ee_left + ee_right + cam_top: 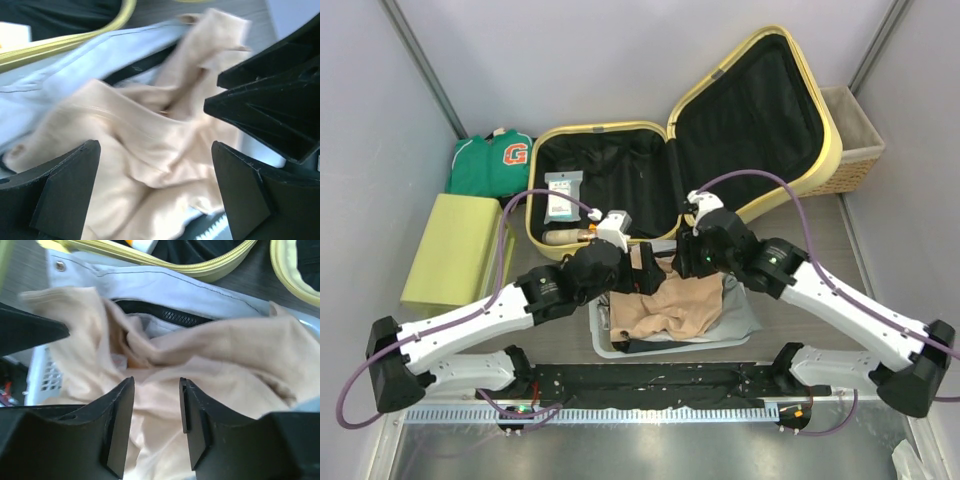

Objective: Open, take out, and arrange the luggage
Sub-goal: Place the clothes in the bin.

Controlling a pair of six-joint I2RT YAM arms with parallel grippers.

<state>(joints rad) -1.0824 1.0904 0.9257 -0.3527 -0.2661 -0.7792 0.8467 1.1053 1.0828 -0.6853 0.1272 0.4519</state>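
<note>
- While both arms reach over a white basket (599,338) of clothes on the worktop (830,255), the left gripper (155,150) spreads its jaws wide above a beige garment (150,170).
- The right gripper (156,385) shows a narrow gap, clasping nothing.
- Beyond, the luggage (600,127) lies open, lid raised, a white packet (563,195) inside.
- A green jersey (485,165) lies far left.

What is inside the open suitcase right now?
A white packet and a tan tube-like item lie in the suitcase base, left side. The left arm hides part of the near edge.
</note>
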